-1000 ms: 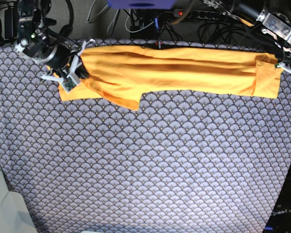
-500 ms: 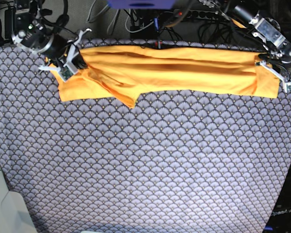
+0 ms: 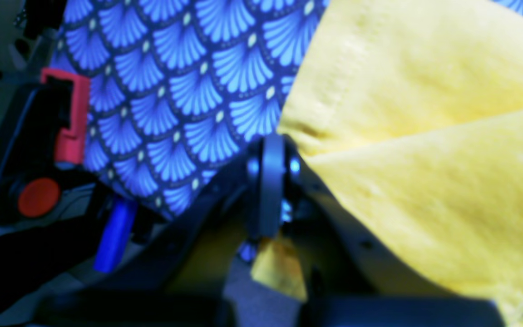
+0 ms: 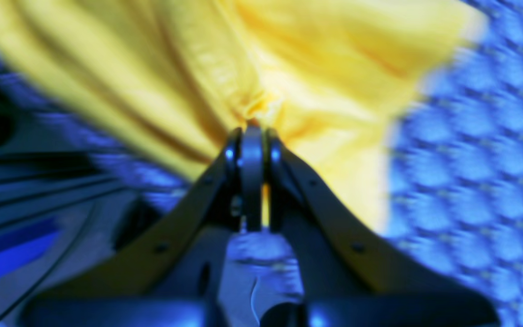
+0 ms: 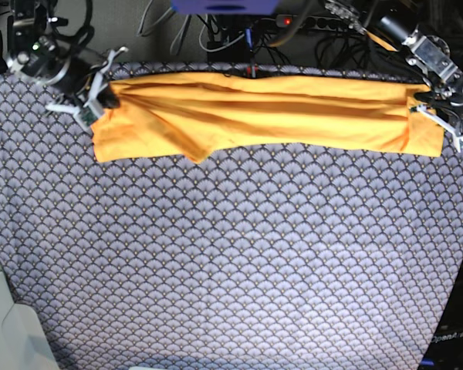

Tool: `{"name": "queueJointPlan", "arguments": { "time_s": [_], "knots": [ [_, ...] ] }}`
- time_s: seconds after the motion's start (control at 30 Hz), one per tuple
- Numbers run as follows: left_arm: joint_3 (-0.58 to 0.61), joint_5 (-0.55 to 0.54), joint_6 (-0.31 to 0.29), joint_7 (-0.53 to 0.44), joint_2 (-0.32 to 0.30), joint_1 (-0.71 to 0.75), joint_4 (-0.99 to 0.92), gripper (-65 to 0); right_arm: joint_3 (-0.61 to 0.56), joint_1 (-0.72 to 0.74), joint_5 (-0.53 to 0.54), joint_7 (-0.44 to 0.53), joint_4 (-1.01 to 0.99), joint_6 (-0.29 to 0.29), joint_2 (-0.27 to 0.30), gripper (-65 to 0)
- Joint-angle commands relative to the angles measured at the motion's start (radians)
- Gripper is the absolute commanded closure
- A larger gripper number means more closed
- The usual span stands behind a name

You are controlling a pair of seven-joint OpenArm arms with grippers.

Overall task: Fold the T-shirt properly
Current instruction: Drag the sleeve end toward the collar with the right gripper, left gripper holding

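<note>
Scallop-patterned cloth (image 5: 231,262) bearing the yellow-orange T-shirt (image 5: 270,116) along its far edge.

I have both arms reaching in from the far corners, low over the bench. My left hand (image 5: 440,104) is clamped tight on a pinch of the T-shirt (image 5: 255,112), and my right hand (image 5: 102,99) is clamped on its opposite end, fingers (image 4: 252,154) pressed together

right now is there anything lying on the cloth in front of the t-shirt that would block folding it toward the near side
Nothing visible. The T-shirt lies stretched along the far edge of the patterned cloth, pinched at each end by the left gripper and the right gripper. No object shows on the cloth on the near side of the shirt.
</note>
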Motion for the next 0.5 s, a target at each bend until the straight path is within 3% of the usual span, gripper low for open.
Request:
{"name": "queueJointPlan", "arguments": {
  "time_s": [0.0,0.47],
  "knots": [
    [0.001,0.007,-0.017,0.031,0.0,-0.001,-0.001,0.0,0.022,0.008,0.011,0.017,0.003,-0.004,0.013,0.0],
    [0.003,0.007,-0.017,0.031,-0.003,-0.013,-0.015,0.0,0.071,0.037,0.008,0.017,-0.031,-0.004,0.01,0.0]
  ]
}}
